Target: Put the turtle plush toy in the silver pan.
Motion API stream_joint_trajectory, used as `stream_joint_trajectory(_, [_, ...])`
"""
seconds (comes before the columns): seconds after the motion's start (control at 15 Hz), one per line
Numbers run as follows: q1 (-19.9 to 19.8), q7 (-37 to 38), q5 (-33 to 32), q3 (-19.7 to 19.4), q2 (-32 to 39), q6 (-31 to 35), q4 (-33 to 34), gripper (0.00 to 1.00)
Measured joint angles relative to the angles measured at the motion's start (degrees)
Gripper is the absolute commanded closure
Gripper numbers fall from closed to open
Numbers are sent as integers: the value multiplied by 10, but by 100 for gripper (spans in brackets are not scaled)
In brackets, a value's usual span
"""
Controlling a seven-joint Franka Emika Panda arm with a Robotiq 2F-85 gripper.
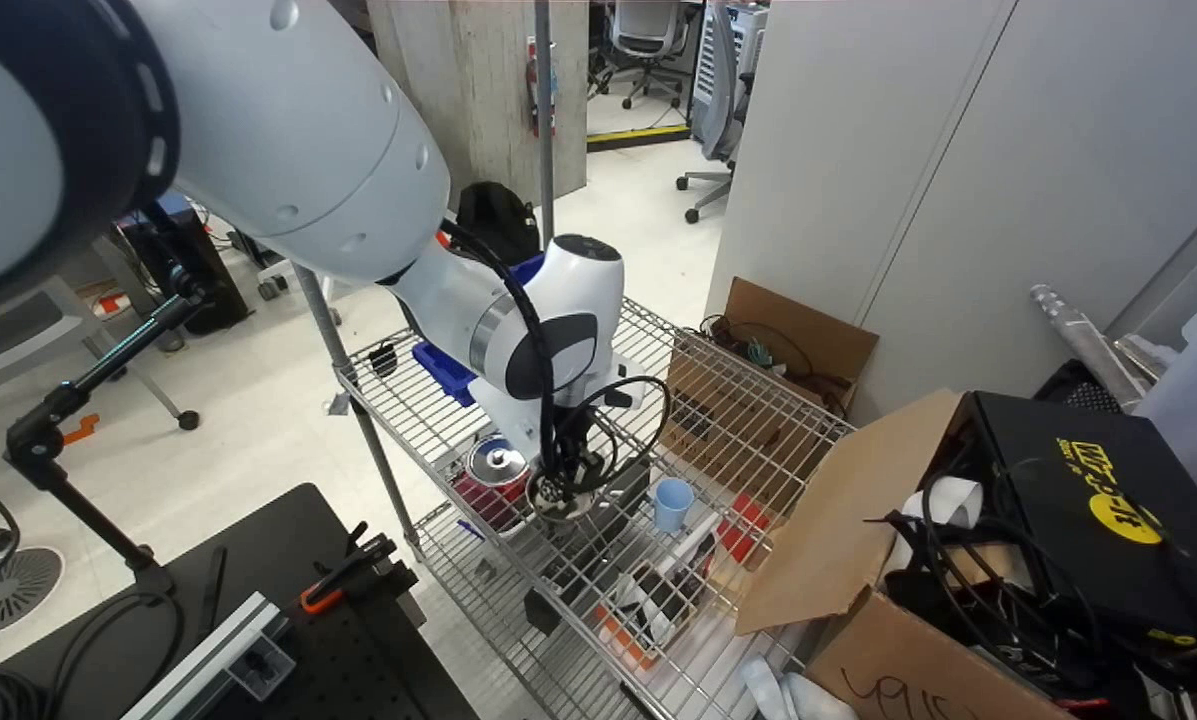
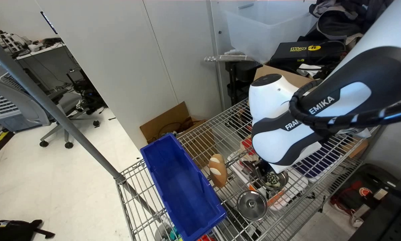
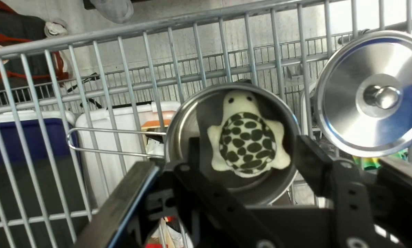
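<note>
The turtle plush toy (image 3: pixel 247 141), cream with a dark-spotted shell, lies belly down inside the silver pan (image 3: pixel 182 129) in the wrist view. The pan is round and shallow, with a wire handle (image 3: pixel 70 138) to the left. My gripper (image 3: pixel 250 151) is open over the pan, one finger on each side of the turtle and apart from it. In an exterior view the turtle (image 2: pixel 272 179) shows in the pan (image 2: pixel 284 176) just below my gripper (image 2: pixel 263 170). In an exterior view the arm and cables hide most of the pan; part of the turtle (image 1: pixel 554 497) shows.
A silver lid with a knob (image 3: pixel 386 98) lies beside the pan, also in both exterior views (image 2: pixel 252 205) (image 1: pixel 496 460). A bread loaf (image 2: pixel 217 170) and a long blue bin (image 2: pixel 183 194) stand farther along the wire rack. A light blue cup (image 1: pixel 672 503) stands near the arm.
</note>
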Motion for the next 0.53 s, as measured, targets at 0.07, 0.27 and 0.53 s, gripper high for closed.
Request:
stream_joint_trajectory(0.07, [-2,-2,1,0,-13,-1,-7,0])
stream_joint_trajectory(0.27, [-9,-7,3,3,-64,4,-38,0])
stream_joint_trajectory(0.53, [-13,-11,11,5,-118,4,-74,0])
